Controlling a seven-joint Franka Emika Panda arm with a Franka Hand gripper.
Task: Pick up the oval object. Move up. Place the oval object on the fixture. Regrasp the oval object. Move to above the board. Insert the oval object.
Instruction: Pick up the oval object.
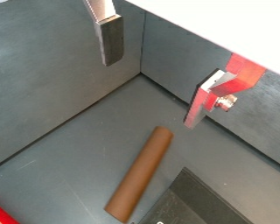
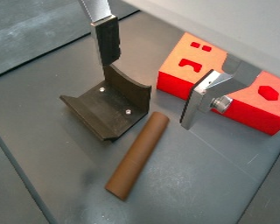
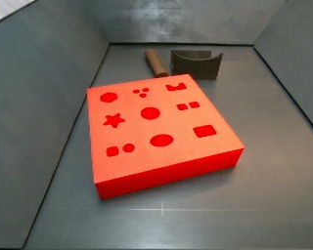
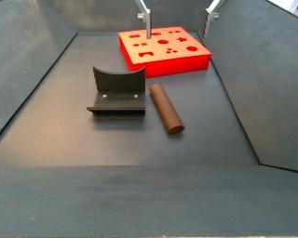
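The board (image 4: 164,48) lies flat on the floor, with the other items placed relative to it: the fixture (image 4: 116,91) stands apart from one board edge, and the peg (image 4: 163,108) lies flat on the floor just beside the fixture, on the side away from no wall, not touching the board. In a wrist view the peg (image 2: 139,155) lies alongside the fixture (image 2: 108,105), close to its base; whether the two touch cannot be told. The gripper (image 2: 149,74) hangs above the peg, fingers (image 2: 108,39) spread wide with nothing between them; in a side view only the fingertips (image 4: 142,19) show, above the far part of the board. The pick is judged not yet begun. Risks, largest first. Board: a descent offset toward the board could strike its edge with one finger, since the board stands tall next to the peg area. Fixture: the peg lies so close to the fixture that a finger lowered on that side could land on the fixture base or wall instead of the floor, tilting the grasp or shoving the fixture. Peg: its round section lets it roll on the floor if one pad touches first; a grasp not square across its axis could spin it or pinch it near one end, leaving it tilted for the later fixture placement. Align the jaws across the peg's middle before closing.
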